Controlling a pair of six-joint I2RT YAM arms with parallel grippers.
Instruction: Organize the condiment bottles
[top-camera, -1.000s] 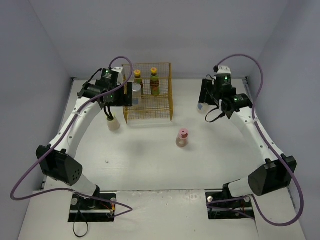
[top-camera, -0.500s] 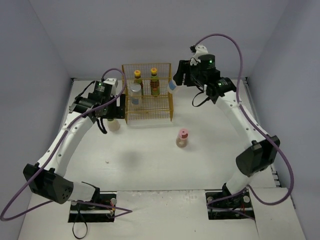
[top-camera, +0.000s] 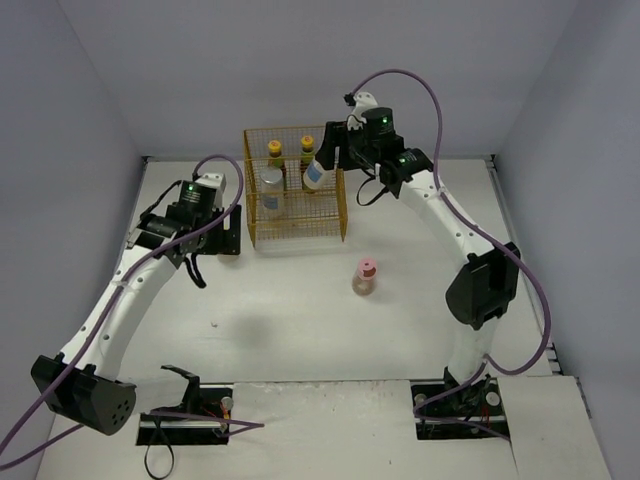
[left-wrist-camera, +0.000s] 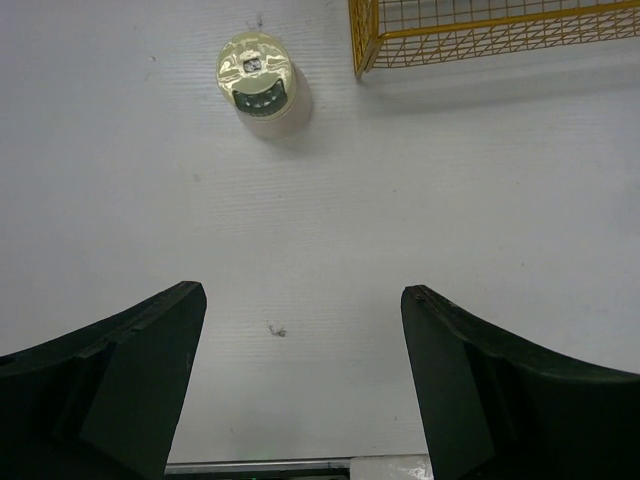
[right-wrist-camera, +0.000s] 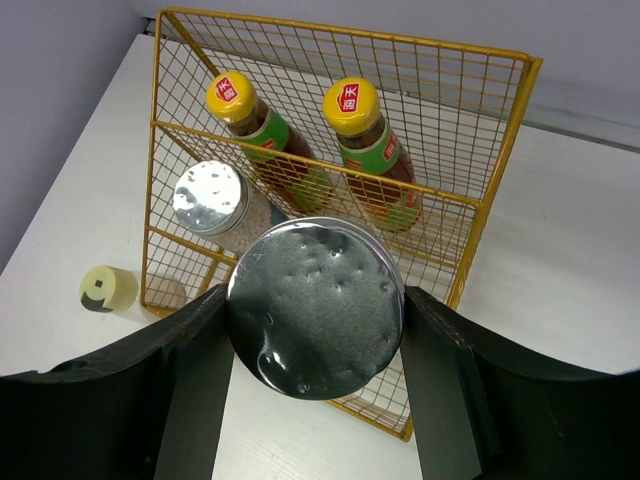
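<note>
a yellow wire rack (right-wrist-camera: 450, 130) stands on the white table (left-wrist-camera: 450, 200). in the right wrist view it lies just ahead of and below the right claw (right-wrist-camera: 315, 310), open at the top. in the left wrist view only its near corner shows, ahead and right of the left claw (left-wrist-camera: 300, 300). a small dark speck (left-wrist-camera: 277, 330) marks the table between that claw's tips.

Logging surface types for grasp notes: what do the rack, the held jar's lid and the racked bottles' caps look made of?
Rack: thin wire, likely metal, with a glossy yellow coating; the fine grid suggests it.
Held jar lid: silver, dimpled, mirror-like; probably metal, possibly metallised plastic.
Bottle caps: opaque smooth yellow with printed red marks, likely plastic.
</note>
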